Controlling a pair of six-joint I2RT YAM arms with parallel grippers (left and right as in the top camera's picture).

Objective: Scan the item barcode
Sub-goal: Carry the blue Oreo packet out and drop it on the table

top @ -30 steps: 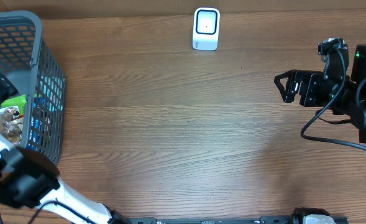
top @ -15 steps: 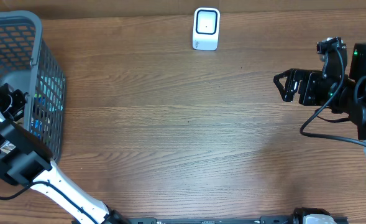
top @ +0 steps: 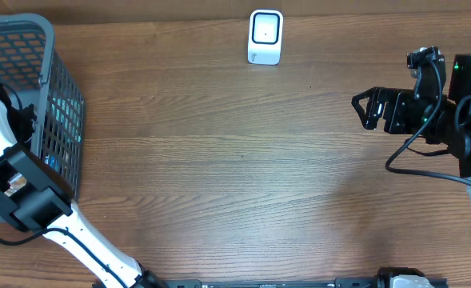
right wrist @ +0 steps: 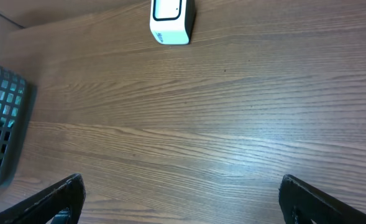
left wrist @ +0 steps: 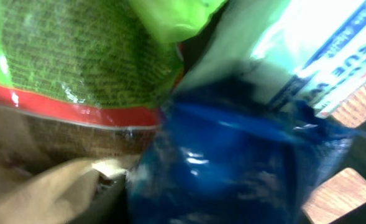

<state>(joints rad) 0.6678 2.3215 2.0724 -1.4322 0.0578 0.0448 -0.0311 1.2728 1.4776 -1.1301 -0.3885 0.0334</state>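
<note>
Wood-grain table (top: 243, 176) holds scanner (top: 265, 37) and basket (top: 65, 112); right fingers (right wrist: 58, 198) spread wide, left fingers hidden, state unclear.

A brown wood-grain table (top: 235, 176) fills the view, its planks running sideways; the light seems soft and even.

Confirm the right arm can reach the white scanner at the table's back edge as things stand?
Probably yes. Only bare table lies between the open right gripper and the scanner. Nothing blocks that path, and the basket sits far off to the left.
</note>
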